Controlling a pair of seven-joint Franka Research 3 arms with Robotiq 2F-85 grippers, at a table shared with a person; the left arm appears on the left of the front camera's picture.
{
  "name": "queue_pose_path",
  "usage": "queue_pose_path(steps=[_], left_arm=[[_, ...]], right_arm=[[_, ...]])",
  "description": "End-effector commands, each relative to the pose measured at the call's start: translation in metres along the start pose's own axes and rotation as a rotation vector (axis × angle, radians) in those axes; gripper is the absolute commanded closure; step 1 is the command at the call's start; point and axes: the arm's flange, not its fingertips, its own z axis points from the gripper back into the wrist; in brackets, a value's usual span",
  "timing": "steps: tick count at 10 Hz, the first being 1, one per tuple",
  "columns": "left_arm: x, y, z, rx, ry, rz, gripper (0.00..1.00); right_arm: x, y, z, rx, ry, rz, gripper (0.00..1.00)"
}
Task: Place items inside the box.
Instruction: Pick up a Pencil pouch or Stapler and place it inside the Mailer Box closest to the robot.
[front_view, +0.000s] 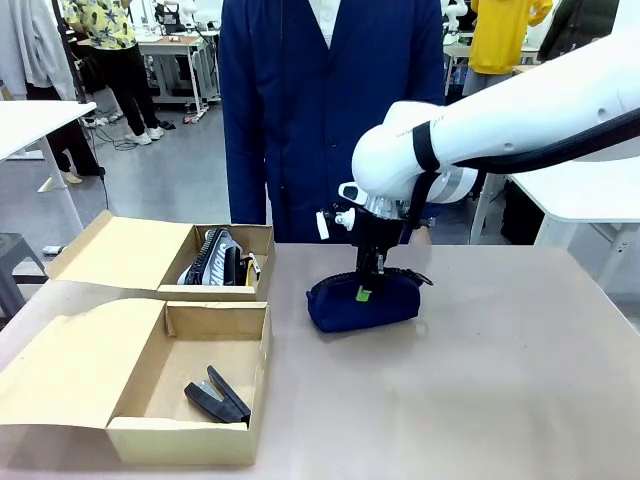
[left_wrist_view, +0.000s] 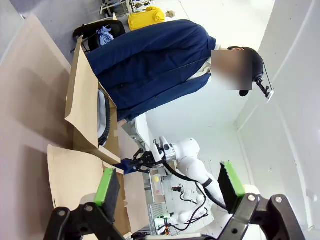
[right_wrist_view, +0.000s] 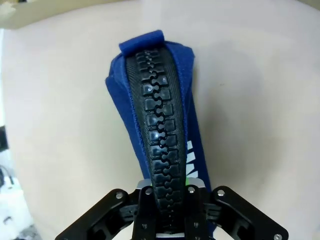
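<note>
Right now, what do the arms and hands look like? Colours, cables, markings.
Right arm: glossy white rounded links, a black band near the wrist, a black cable along the forearm. Right hand: black, with a green pad showing. Left hand: black bolted linkage fingers, green pads at the tips.

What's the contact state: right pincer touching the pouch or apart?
Touching. The right wrist view shows the right pincer with its jaws closed on the pouch at its zipper, with no gap on either side.
</note>
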Motion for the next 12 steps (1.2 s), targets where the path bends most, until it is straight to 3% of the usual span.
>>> queue_pose_path(steps=[1, 2, 4, 6, 7, 8, 9, 10, 11, 12], left_arm=[[-0.001, -0.002, -0.001, -0.024, -0.014, -0.02, 0.0], [-0.001, -0.002, -0.001, -0.024, -0.014, -0.02, 0.0], [-0.001, -0.002, -0.001, -0.024, -0.014, -0.02, 0.0], [-0.001, -0.002, -0.001, -0.024, -0.014, -0.02, 0.0], [-0.001, -0.002, -0.001, -0.024, -0.014, -0.02, 0.0], [-0.001, -0.002, -0.001, -0.024, -0.014, -0.02, 0.0], [-0.001, -0.002, -0.001, -0.024, -0.014, -0.02, 0.0], [-0.001, -0.002, -0.001, -0.024, -0.014, -0.02, 0.0], [-0.001, -0.002, -0.001, -0.024, -0.014, -0.02, 0.0], [-0.001, -0.002, -0.001, -0.024, -0.014, -0.02, 0.0]], right_arm=[[0.0, 0.034, 0.055, 0.041, 0.024, -0.166, 1.0], [-0.01, 0.064, 0.091, -0.066, 0.058, -0.204, 1.0], [-0.056, 0.143, 0.161, -0.001, 0.055, -0.388, 1.0], [-0.079, 0.206, 0.184, -0.077, -0.049, -0.603, 1.0], [-0.089, 0.226, 0.185, -0.095, -0.026, -0.63, 1.0], [-0.105, 0.236, 0.191, -0.1, -0.055, -0.646, 1.0], [-0.131, 0.231, 0.198, -0.159, -0.068, -0.749, 1.0], [-0.104, 0.232, 0.205, -0.072, -0.036, -0.612, 1.0], [-0.104, 0.232, 0.205, -0.072, -0.036, -0.612, 1.0], [-0.123, 0.241, 0.203, -0.098, -0.055, -0.667, 0.92]])
